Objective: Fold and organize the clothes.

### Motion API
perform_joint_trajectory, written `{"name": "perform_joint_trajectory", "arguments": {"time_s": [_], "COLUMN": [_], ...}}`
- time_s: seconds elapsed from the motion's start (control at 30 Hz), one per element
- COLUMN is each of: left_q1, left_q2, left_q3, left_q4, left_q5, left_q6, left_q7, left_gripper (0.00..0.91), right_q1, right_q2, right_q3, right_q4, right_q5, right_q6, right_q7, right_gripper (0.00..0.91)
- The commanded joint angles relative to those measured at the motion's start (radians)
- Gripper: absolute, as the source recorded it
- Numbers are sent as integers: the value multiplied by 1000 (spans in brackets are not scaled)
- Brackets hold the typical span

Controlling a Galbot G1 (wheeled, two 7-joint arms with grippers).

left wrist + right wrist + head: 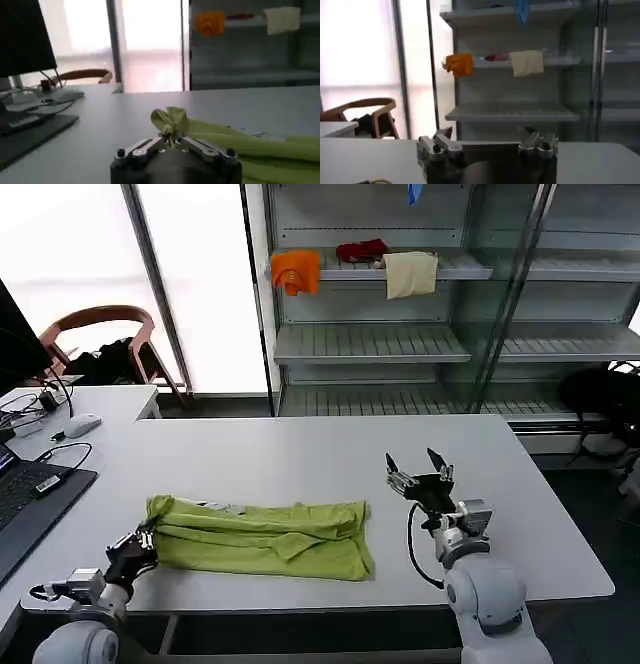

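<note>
The T-shirt [262, 539], lime yellow-green, lies folded into a long band across the lower centre of the head view, on the white table [300, 454], its length running left to right. At the lower left my left gripper [146, 540] is clenched on the band's left end, which bunches where I pinch it; I judge I hold that end so I can carry it over for the next fold. At the lower right my right gripper [420, 470] stands clear of the cloth, just off its right end, fingers spread and released, raised above the tabletop, probably waiting while the left arm works. Along the upper part of this frame the shelves [370, 342] carry an orange cloth [296, 271], a red one and a cream cloth [410, 274], which are not mine to fold. In the left wrist view, my left gripper [173, 140] sits at bottom centre with a tuft of the green T-shirt [172, 121] nipped between the closed tips, the rest trailing to the lower right. In the right wrist view, my right gripper [487, 146] shows at the bottom, jaws wide apart and empty, facing the shelves.
</note>
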Motion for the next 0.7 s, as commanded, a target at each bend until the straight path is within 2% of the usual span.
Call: {"name": "perform_joint_trajectory", "arguments": {"time_s": [0.03, 0.13, 0.23, 0.3, 0.47, 0.5, 0.6, 0.7], "left_q1": [-48, -70, -80, -77, -36, -25, -14, -26], "left_q2": [159, 218, 233, 212, 57, 27, -20, -35], "left_q3": [-212, -243, -237, -205, -56, 12, 126, 223], "left_q4": [58, 56, 18, -28, -155, -178, -226, -265], "left_q5": [362, 413, 439, 409, 142, 84, -6, -22], "left_q6": [-122, -120, -98, -71, 27, 46, 92, 125], "left_q7": [112, 132, 141, 141, 142, 139, 120, 87], "left_gripper": [0, 0, 0, 0, 0, 0, 0, 10], "right_q1": [3, 6, 9, 9, 5, 4, 1, -3], "right_q2": [2, 7, 10, 13, 17, 16, 10, 10], "right_q3": [1, -2, -5, -5, -4, -4, 1, 6], "right_q4": [-21, -37, -50, -61, -77, -79, -85, -89], "right_q5": [0, -2, -8, -12, -14, -14, -14, -11], "right_q6": [1, 5, 6, 8, 15, 16, 18, 24], "right_q7": [0, 1, -1, -2, -6, -7, -11, -12], "right_gripper": [907, 907, 907, 907, 907, 907, 907, 907]}}
